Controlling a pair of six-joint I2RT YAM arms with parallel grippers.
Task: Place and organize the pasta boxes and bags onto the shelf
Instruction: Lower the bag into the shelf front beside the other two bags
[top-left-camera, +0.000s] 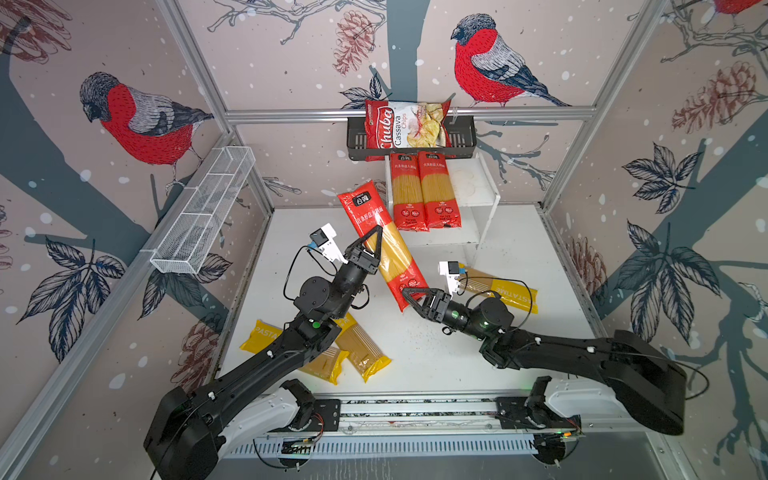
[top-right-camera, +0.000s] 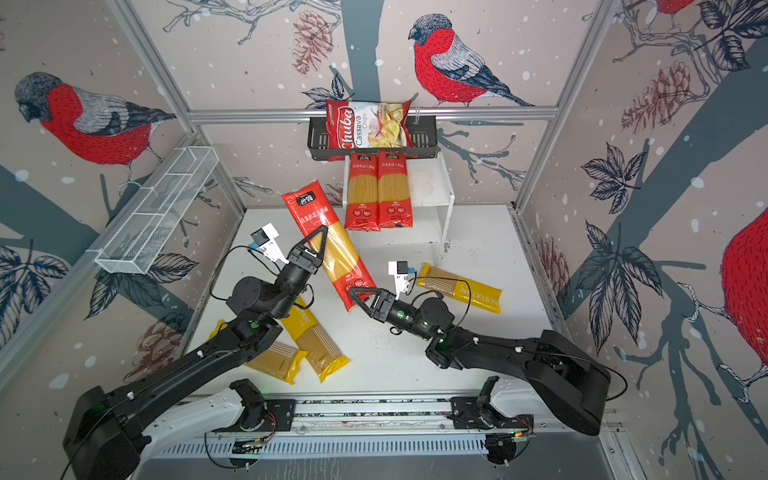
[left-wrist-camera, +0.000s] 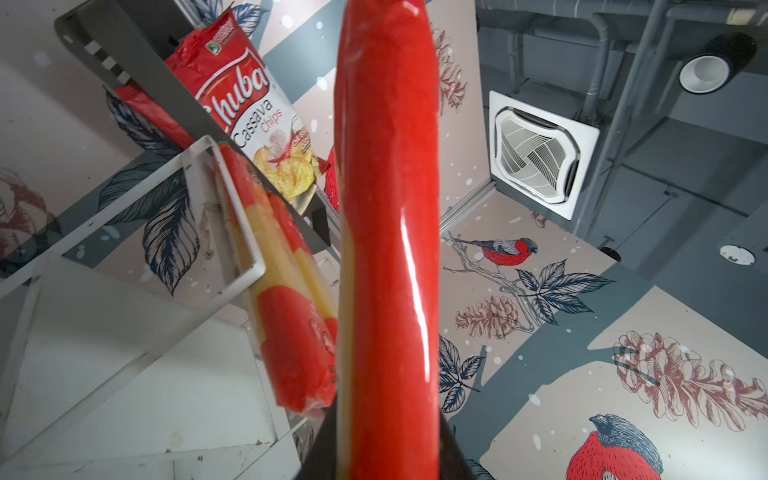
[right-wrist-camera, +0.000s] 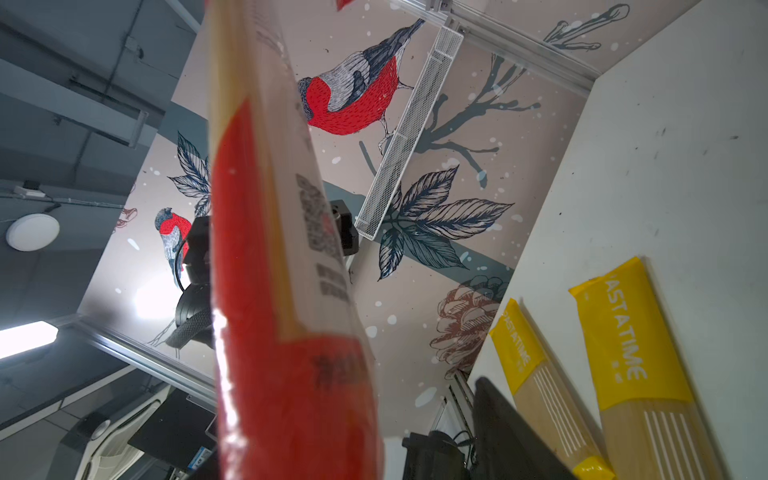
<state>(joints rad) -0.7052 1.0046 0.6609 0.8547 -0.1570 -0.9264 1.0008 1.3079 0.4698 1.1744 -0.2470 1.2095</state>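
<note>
Roughly a third done, by my reckoning: one red pack (top-left-camera: 409, 191) and a second red pack (top-left-camera: 438, 189) lie side by side, touching, on the top board of the shelf (top-left-camera: 478, 183) at upper centre of both top views, and their near ends seem to overhang its front edge. I have the third red pack (top-left-camera: 395, 259) off the table (top-left-camera: 457, 353) at frame centre, tilted, its black-labelled end toward the upper left. My left gripper (top-left-camera: 376, 237) is clamped across its clear middle. My right gripper (top-left-camera: 409, 297) sits at its lower red end with jaws apart; in the right wrist view one finger (right-wrist-camera: 511, 424) stands clear of the film. Left to do, I judge: this pack and all the yellow ones, namely one yellow pack (top-left-camera: 328, 368) touching another yellow pack (top-left-camera: 363, 349) at lower left, and a third yellow pack (top-left-camera: 513, 295) right of centre. The held pack looks long, glossy and stiff, with straight spaghetti showing through between red ends.
</note>
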